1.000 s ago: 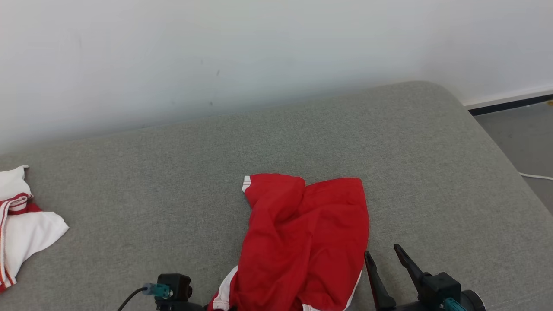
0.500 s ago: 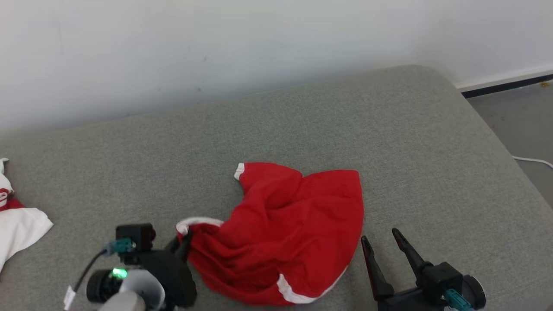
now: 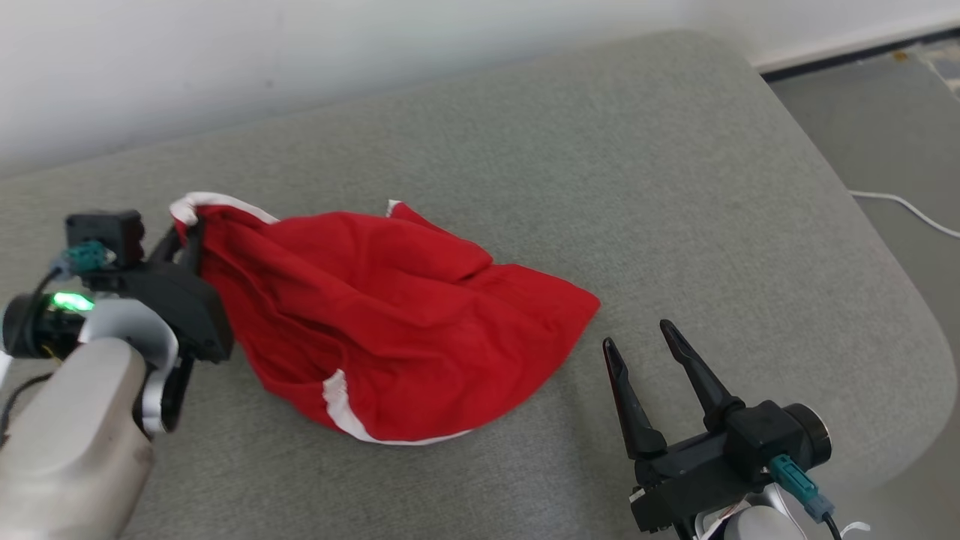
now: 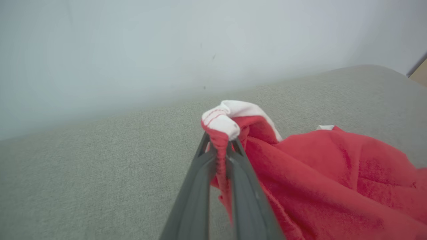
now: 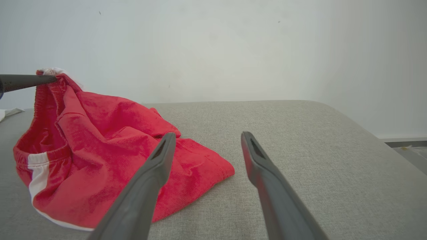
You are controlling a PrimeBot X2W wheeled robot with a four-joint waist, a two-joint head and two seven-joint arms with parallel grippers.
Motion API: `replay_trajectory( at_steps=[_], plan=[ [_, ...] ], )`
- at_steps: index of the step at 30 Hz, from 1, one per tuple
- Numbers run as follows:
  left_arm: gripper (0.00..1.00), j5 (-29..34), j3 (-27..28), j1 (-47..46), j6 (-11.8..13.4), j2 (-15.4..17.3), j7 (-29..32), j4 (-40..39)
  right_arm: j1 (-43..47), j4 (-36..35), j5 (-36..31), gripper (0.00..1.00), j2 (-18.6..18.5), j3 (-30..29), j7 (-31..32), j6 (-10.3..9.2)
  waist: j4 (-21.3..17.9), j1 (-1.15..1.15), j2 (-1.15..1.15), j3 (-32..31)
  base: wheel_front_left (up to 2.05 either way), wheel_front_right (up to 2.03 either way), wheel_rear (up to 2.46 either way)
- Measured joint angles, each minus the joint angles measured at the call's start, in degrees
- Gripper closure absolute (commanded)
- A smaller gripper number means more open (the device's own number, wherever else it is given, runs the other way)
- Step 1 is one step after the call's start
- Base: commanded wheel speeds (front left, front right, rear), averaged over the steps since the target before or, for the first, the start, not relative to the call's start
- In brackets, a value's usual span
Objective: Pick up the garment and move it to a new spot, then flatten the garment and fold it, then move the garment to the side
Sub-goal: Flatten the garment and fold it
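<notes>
Garment [image 3: 390, 322] pinched by left end effector [image 3: 187, 234] (right end effector [image 3: 635, 334] gapes).

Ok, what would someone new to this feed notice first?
The red shorts with white trim, bright against the grey upholstery, mid-picture in the head view. Next, the left hand shut on their white-edged corner at the left, holding it raised. The right hand sits open at the lower right, clear of the cloth.

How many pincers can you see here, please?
2: the left pincer at the head view's left, shut on the red garment; the right pincer at lower right, open, beside it.
</notes>
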Motion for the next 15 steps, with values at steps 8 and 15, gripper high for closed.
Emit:
replay_trajectory(
  at_steps=[8,15],
  plan=[
    [0.00,-0.77,1.90,-3.18,-0.02,-0.47,-3.26,6.64,-0.24,-0.81,-0.13,0.00,0.01,-0.75,0.24,0.00,-2.85,0.00,0.00,3.47,0.00,0.00,0.00],
    [0.00,-0.57,0.59,1.24,-0.97,-5.72,-9.09,8.36,0.77,-2.37,-3.25,0.00,0.01,-3.25,0.24,0.00,-0.48,0.00,0.00,3.13,0.00,0.00,0.00]
  ],
)
